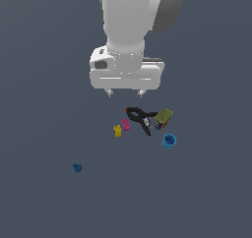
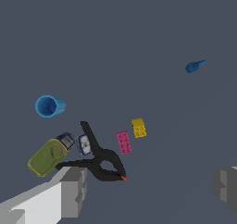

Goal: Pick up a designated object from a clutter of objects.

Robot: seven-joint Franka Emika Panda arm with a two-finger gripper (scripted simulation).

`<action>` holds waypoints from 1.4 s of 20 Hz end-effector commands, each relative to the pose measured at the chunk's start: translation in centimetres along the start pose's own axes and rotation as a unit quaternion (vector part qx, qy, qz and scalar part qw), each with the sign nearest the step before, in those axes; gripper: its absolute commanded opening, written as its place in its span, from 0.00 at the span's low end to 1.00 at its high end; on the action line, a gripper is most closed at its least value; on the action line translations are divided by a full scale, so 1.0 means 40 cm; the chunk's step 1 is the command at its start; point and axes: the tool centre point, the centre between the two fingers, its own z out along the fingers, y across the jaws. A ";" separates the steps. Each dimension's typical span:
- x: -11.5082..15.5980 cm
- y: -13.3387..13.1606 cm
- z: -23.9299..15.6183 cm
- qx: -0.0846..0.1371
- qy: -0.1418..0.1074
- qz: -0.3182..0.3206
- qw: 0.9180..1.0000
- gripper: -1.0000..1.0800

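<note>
The bright blue cup [image 1: 169, 141] stands upright on the grey floor, at the exterior view's right end of the clutter; it also shows in the wrist view [image 2: 49, 106] with its hollow mouth visible. The clutter holds a black scissor-like clamp [image 1: 140, 119], an olive-topped box [image 1: 163, 117], a pink block [image 1: 126, 125] and a yellow block [image 1: 117, 131]. My gripper [image 1: 125, 92] is open and empty, hovering above and behind the clamp, apart from the cup. In the wrist view its fingers [image 2: 74, 190] frame the clamp [image 2: 99, 160].
A tiny darker blue lump [image 1: 77, 167] lies alone toward the exterior view's left, away from the clutter; it also shows in the wrist view [image 2: 193, 66]. The box [image 2: 48, 156], pink block [image 2: 123, 142] and yellow block [image 2: 139, 127] lie close together.
</note>
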 end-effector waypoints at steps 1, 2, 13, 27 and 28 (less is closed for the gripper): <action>0.000 0.000 0.000 0.000 0.000 0.000 1.000 0.96; 0.000 -0.001 0.000 0.000 0.000 0.000 1.000 0.96; 0.003 -0.026 -0.003 0.007 -0.007 -0.016 1.000 0.96; 0.068 -0.138 0.121 -0.003 -0.002 0.009 1.000 0.96; 0.076 -0.155 0.139 -0.003 -0.001 0.012 1.000 0.96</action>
